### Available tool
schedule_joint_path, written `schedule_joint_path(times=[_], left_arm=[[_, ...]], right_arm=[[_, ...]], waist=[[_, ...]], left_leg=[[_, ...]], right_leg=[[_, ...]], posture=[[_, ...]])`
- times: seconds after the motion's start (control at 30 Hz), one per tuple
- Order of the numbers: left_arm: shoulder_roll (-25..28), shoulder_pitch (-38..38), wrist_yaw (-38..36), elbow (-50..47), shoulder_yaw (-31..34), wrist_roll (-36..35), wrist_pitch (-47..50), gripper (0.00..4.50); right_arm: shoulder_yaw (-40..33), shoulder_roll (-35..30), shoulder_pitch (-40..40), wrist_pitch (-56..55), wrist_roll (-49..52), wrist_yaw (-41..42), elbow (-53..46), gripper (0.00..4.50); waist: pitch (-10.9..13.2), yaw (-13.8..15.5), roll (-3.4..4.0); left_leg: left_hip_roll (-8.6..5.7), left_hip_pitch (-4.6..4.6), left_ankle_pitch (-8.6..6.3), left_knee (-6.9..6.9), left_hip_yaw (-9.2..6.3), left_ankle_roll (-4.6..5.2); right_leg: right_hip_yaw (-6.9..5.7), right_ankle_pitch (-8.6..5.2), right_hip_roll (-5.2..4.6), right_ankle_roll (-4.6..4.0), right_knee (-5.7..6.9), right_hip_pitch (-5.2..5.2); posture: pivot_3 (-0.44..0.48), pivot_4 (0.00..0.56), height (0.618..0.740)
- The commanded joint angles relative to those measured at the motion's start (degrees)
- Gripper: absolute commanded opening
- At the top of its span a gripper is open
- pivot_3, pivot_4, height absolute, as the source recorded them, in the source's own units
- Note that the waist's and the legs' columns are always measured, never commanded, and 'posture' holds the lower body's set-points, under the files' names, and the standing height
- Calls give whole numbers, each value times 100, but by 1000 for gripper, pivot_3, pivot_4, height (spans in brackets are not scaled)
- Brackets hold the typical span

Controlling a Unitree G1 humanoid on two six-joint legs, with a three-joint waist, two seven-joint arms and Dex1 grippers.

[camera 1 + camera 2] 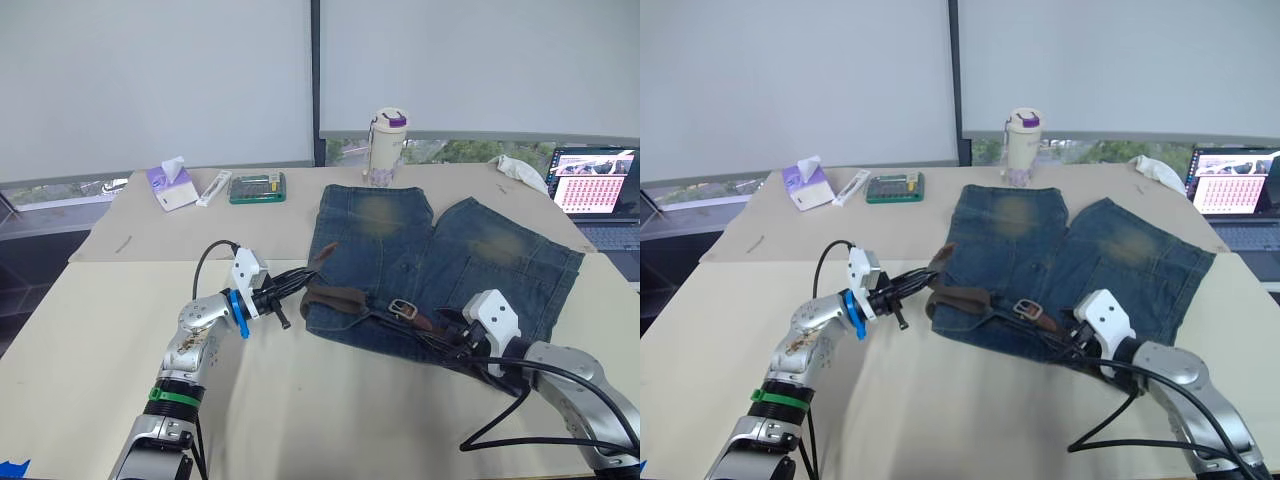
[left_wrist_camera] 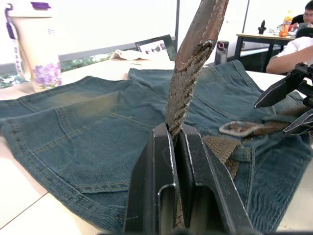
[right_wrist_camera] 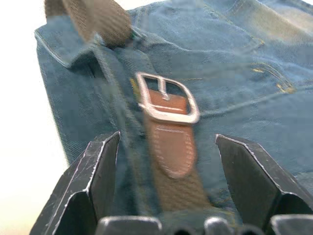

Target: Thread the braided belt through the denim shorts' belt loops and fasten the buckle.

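Both grippers flank the shorts' (image 1: 440, 250) waistband edge.

Faded blue denim shorts (image 1: 440, 260), dark-brown braided belt (image 1: 340, 298), silver buckle (image 3: 167, 98).

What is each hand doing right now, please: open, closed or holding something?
Left hand: closed on the braided belt near its free end.
Right hand: open, holding nothing, fingers on either side of the buckle above the denim shorts.

Pale room, blinds drawn

White roller blinds (image 1: 150, 80) cover the windows behind a beige worktop (image 1: 100, 320); greenery shows beneath them.
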Motion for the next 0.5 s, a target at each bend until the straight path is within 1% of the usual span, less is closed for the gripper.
schedule_joint_path(times=[0.03,0.17,0.43,0.5], left_arm=[[35,-58,-75,-174,66,-29,-37,0],[2,-64,-78,-161,42,-2,-47,0],[-9,-43,-92,-188,26,7,-18,0],[-13,-26,-84,-197,21,12,-14,0]], right_arm=[[-87,-33,-74,288,-141,-127,-110,3456],[57,-160,66,474,-382,-52,-129,3456],[250,129,-226,943,-689,-382,-129,3456],[352,109,-288,988,-817,-386,-104,2943]], waist=[[0,7,1],[-1,9,1],[-2,-25,0],[-2,-37,-1]], left_leg=[[0,0,0,0,0,0],[-1,-1,0,0,0,0],[0,2,0,-1,0,0],[0,2,0,-1,0,0]], right_leg=[[0,0,0,0,0,0],[-1,0,-1,0,0,0],[-1,0,3,0,2,0],[-1,0,3,0,3,0]], posture=[[0,150,740],[0,150,740],[0,150,740],[0,150,740]])
